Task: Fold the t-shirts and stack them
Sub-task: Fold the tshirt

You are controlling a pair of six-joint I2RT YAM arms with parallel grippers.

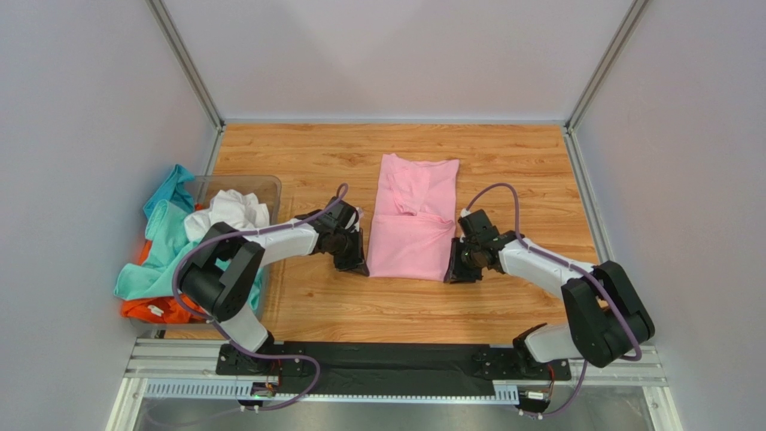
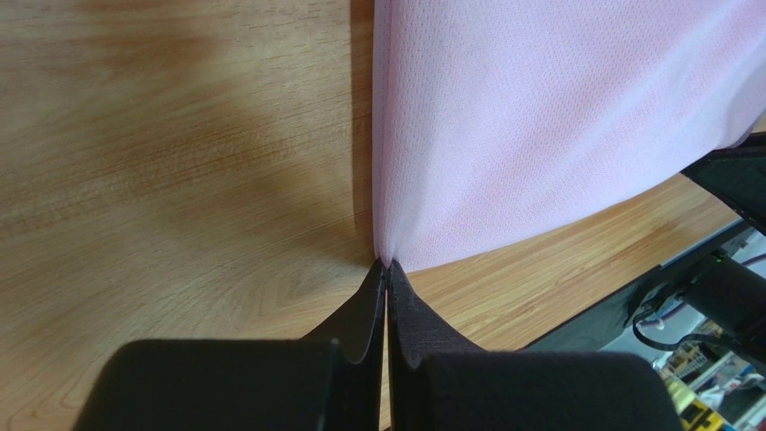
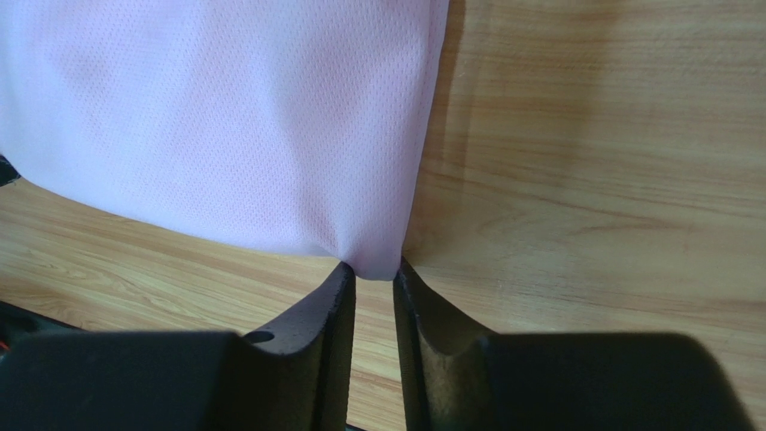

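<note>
Both grippers at the near corners of the pink t-shirt [image 1: 414, 224]

From above, the dark wrist housings cover the fingertips of both arms, so where they meet the cloth shows only in the wrist views. Those views in turn cut the shirt off at their upper edges and show only its near hem and side edges. At the left edge of the table [image 1: 315, 310] the clear bin [image 1: 262, 186] is mostly buried. Only its far rim and one corner show behind the white t-shirt [image 1: 232, 209]. The teal t-shirt [image 1: 162, 244] spills over the bin's side. The orange t-shirt [image 1: 151, 310] peeks out beneath the teal one, its shape impossible to make out.

The pink t-shirt lies flat in the middle of the table, running from near the far edge toward the near edge. Its sleeves are folded in, and a fold line crosses it about halfway.

The left gripper [image 2: 387, 267] sits at the shirt's near-left corner. Its jaws are pressed fully together and pinch the very tip of that corner, and the cloth fans out from between the fingertips.

The right gripper [image 3: 373, 269] sits at the near-right corner. Its jaws stand a narrow slit apart, with the corner of the cloth lodged between the fingertips. It cannot be told whether they already clamp the fabric or only flank it
</note>
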